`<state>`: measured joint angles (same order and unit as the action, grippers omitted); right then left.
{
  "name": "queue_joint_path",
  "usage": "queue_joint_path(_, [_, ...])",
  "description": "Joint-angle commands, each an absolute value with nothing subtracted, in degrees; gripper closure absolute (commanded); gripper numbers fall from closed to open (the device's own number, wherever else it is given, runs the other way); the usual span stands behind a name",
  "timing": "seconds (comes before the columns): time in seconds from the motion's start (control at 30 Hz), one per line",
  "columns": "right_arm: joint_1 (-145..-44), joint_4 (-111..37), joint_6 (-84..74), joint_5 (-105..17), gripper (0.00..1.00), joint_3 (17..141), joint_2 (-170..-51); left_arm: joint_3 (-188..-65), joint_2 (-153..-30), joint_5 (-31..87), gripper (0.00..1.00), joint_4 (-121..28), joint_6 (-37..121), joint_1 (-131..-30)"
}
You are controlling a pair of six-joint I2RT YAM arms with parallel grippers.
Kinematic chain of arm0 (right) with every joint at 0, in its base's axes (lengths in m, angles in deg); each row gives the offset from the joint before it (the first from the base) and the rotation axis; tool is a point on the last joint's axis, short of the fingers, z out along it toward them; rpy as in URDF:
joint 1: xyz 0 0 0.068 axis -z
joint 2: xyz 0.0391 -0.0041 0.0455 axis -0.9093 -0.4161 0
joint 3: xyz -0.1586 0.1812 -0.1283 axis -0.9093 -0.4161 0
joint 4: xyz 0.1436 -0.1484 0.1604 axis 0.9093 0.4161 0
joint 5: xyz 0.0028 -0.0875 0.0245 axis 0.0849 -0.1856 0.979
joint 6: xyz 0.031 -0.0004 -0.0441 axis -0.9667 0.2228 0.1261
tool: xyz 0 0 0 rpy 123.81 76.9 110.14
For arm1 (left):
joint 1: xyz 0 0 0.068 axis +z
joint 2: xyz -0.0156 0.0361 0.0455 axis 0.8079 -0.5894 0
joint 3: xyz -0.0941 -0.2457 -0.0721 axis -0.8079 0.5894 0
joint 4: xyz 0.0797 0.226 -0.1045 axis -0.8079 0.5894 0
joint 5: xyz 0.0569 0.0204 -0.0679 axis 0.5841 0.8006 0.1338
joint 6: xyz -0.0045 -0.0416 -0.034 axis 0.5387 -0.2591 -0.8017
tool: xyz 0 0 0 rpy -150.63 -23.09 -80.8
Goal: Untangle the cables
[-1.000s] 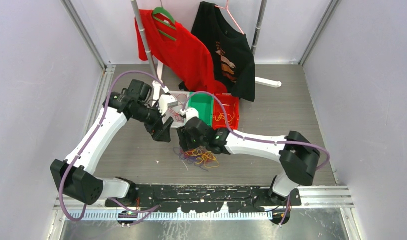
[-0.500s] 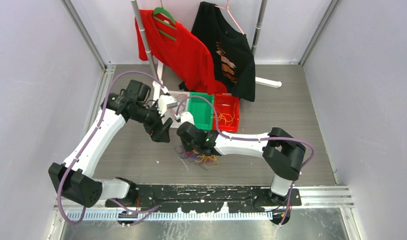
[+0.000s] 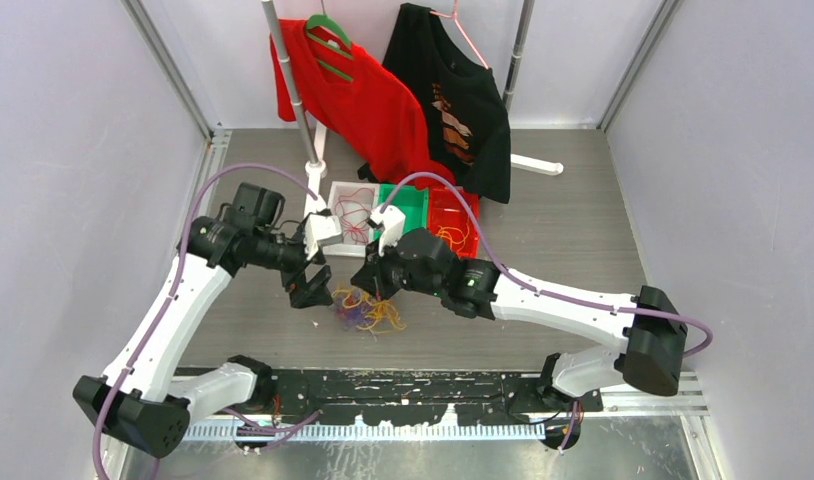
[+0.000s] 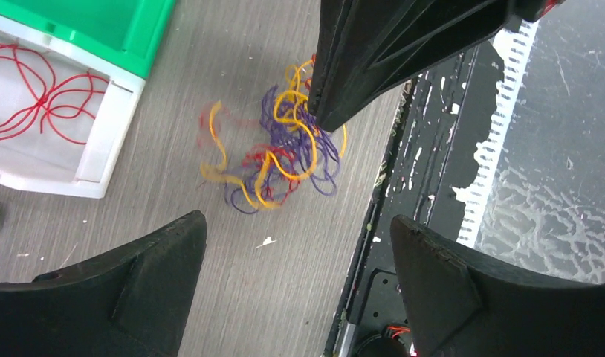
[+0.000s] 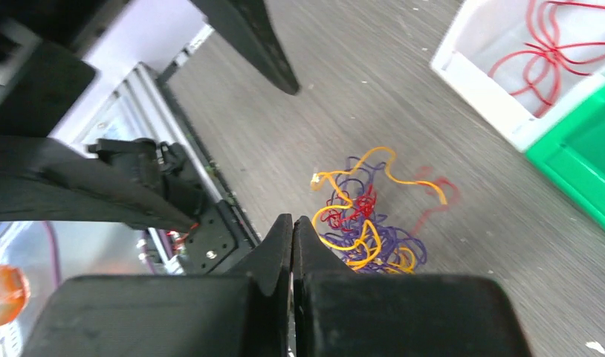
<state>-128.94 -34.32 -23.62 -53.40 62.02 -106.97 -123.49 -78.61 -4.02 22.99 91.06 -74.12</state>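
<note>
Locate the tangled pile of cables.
In the top view the cables hang in a tangle above the table just left of centre, at the right gripper's tip, nearer than the white bin.

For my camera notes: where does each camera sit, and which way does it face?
Top external: above and behind the robot, facing down on the table; both arms show.
Left wrist: behind the open left hand, which shows, facing down at the cables.
Right wrist: behind the shut right hand, which shows, facing down.
Shared: cables and white bin.

Red, yellow-orange, purple cables [image 3: 368,312]
</note>
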Motion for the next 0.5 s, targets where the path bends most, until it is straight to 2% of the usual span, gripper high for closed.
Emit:
queue_joint_path(0.0, [-128.89,-38.75,-25.08,-45.92,0.99,61.92,-104.57,-120.07,-75.5,-8.46,0.07,15.07,91.47,-74.0])
queue_joint_path(0.17, [-128.73,-42.73,-26.11,-45.48,0.99,61.55,-101.8,-112.29,-70.18,-12.2,0.07,6.06,85.4,-74.0])
queue_joint_path(0.27, [-128.47,-44.74,-26.33,-43.6,0.99,61.72,-101.01,-107.34,-67.14,-10.21,0.09,0.83,85.01,-74.79])
queue_joint_path(0.37, [-127.92,-45.97,-26.93,-41.63,0.99,61.61,-100.81,-105.9,-68.31,-9.87,0.12,0.6,83.84,-75.24])
queue_joint_path(0.47, [-127.66,-47.0,-27.19,-41.4,0.99,61.06,-100.43,-105.04,-70.5,-10.39,0.17,-2.34,75.8,-75.27])
